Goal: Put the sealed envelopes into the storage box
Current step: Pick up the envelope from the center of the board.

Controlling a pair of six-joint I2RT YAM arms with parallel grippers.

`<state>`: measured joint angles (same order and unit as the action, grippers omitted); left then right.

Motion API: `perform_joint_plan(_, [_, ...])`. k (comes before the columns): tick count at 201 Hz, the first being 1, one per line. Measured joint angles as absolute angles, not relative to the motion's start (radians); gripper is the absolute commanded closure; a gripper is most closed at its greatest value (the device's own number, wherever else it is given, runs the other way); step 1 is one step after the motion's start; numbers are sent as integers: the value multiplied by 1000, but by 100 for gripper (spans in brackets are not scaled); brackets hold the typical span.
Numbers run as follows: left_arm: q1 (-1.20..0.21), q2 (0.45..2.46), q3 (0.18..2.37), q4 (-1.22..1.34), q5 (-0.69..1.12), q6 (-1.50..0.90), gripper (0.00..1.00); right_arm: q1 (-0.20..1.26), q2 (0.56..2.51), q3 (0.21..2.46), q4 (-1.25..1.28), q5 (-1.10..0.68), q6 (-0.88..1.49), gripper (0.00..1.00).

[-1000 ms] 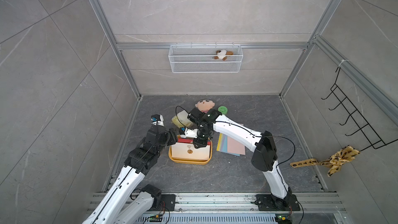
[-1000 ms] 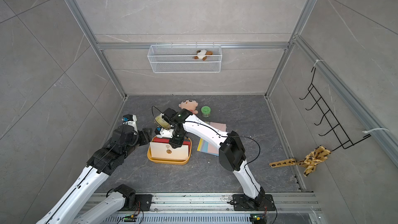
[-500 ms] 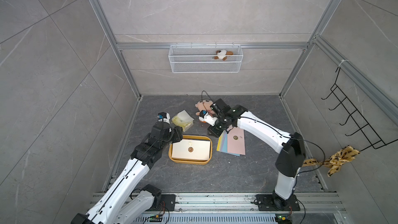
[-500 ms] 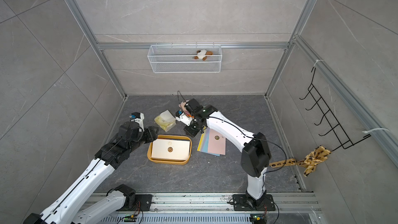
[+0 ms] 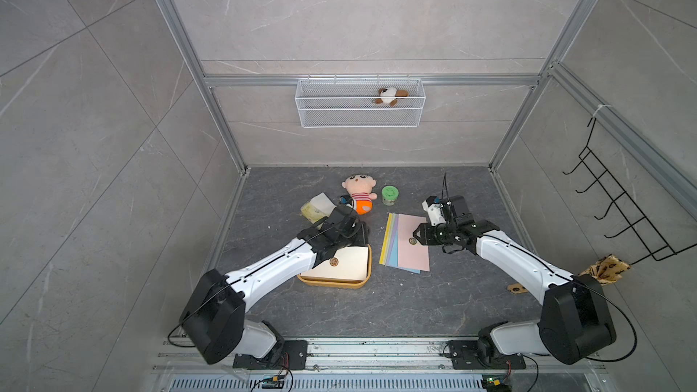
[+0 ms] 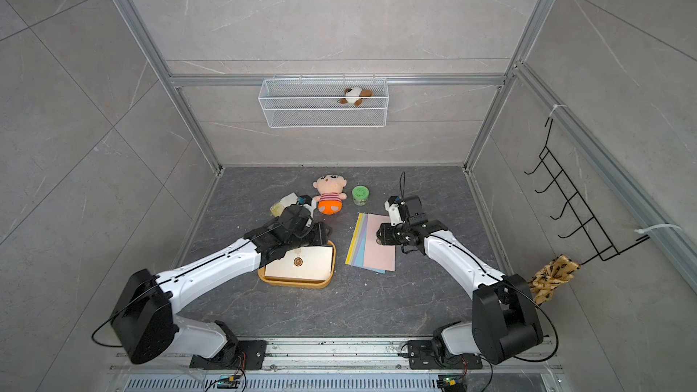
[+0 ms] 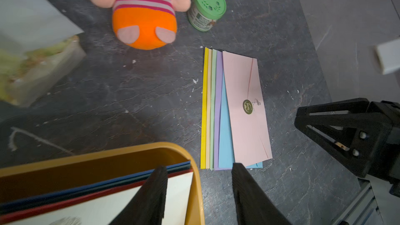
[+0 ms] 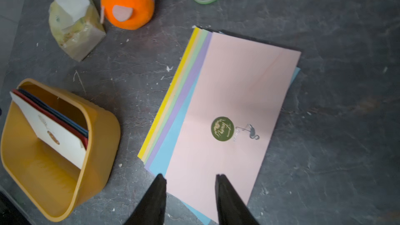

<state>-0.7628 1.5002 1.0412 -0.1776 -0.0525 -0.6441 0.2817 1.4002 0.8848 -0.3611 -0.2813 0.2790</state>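
Tabletop partway through the sorting. Storage box (image 5: pixel 332 283) just in front of the left arm, already holding a cream envelope (image 5: pixel 341 265) on top of red and navy ones; in the right wrist view, these lean against one wall of the box rather than lying flat. Remaining envelopes in a fanned stack (image 5: pixel 394 252) on the table beside the box but apart from it, pink envelope (image 8: pixel 233 96) uppermost, with blue, lilac, light green, cream and yellow edges showing beneath. Left gripper (image 7: pixel 198 168) poised above the box corner nearest the stack, fingers apart, nothing between them. Right gripper (image 8: pixel 190 176) over the near edge of the pink envelope, fingers likewise apart and empty; contact with the paper not discernible. Plush doll (image 5: pixel 358 194), green jar (image 5: pixel 389 195) and tissue pack (image 5: pixel 318 207) toward the back, apart from the stack. Probable next step: a pinch on the pink envelope. Hazards, as judged:
- thin flat paper offering no raised edge, so fingers skidding and shoving the whole fan;
- two sheets lifted together, the lower one dropping short of the box;
- an incoming envelope catching on the leaning ones or on the rim;
- the left gripper, so near the rim, nudging the box;
- both arms meeting above it.
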Motion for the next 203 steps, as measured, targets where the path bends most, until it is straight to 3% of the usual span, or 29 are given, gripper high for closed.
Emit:
perform_joint_plan(97, [-862, 2072, 1510, -161, 38, -636, 68, 81, 1511, 717, -191, -456, 466, 54])
perform_joint_plan(203, [-877, 2204, 1575, -200, 83, -635, 71, 76, 1644, 759, -149, -559, 503, 55])
